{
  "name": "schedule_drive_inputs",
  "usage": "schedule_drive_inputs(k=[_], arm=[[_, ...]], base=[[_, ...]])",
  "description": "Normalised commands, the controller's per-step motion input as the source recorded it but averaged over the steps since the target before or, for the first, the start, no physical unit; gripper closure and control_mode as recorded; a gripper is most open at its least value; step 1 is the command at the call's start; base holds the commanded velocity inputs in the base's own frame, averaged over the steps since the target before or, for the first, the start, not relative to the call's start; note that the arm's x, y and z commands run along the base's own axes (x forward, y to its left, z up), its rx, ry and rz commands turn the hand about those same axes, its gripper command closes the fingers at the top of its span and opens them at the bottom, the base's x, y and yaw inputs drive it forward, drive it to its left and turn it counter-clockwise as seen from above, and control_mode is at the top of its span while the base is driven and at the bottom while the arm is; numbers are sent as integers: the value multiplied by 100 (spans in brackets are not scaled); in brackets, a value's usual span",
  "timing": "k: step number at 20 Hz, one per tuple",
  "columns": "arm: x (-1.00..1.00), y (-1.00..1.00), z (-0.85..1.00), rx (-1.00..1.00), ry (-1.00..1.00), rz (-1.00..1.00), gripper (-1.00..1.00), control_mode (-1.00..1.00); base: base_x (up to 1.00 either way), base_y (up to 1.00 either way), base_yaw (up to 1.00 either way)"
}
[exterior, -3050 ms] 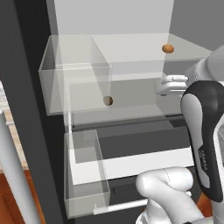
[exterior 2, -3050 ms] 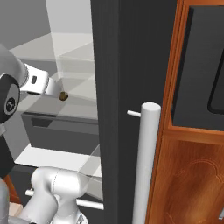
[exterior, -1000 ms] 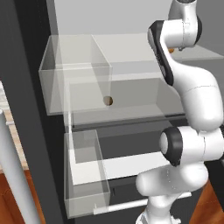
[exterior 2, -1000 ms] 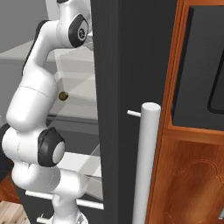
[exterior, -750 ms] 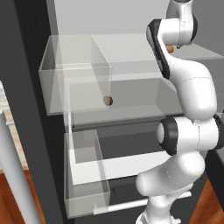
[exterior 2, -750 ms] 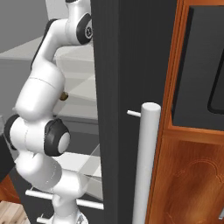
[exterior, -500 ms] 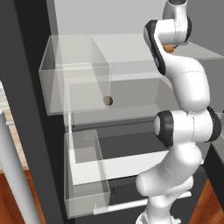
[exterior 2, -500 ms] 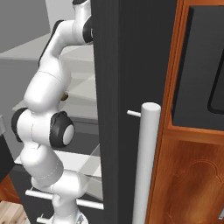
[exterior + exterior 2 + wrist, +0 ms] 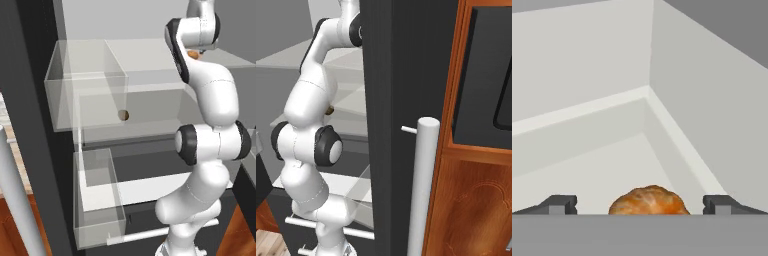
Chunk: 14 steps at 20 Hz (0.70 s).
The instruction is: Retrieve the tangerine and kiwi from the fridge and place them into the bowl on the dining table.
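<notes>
The fridge (image 9: 31, 125) stands open, showing its pale inside. On its upper shelf lies the tangerine (image 9: 649, 201), orange-brown and round, low in the hand view between my gripper's (image 9: 640, 204) two dark fingertips (image 9: 559, 204), which stand wide apart and clear of it. From the left base the tangerine (image 9: 193, 54) peeks out behind my raised arm. The kiwi (image 9: 123, 115), a darker small ball, rests one shelf lower beside a clear bin; a sliver of the kiwi (image 9: 330, 108) shows beside my arm from the right. The bowl and the dining table are out of view.
Clear bins (image 9: 85, 85) hang at the left of the shelves, and another clear bin (image 9: 97, 200) sits lower down. The dark fridge door (image 9: 401, 80) with its pale bar handle (image 9: 423, 190) stands close on my right, a reddish wood cabinet (image 9: 476, 200) beyond it.
My arm has swung up from the kiwi's shelf to the top shelf and stretched more upright. It now covers a small part of the tangerine from the left base. The kiwi has not moved.
</notes>
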Motion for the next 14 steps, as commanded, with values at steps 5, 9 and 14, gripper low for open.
schedule_drive_inputs(k=[5, 9, 14], arm=[[-8, 0, -11, 0, 0, -3, -100, -100], [-3, 0, -31, 0, 0, -2, -100, -100], [0, 0, -32, 0, 0, -3, -100, -100]], base=[[0, 0, 0], [0, 0, 0], [0, 0, 0]])
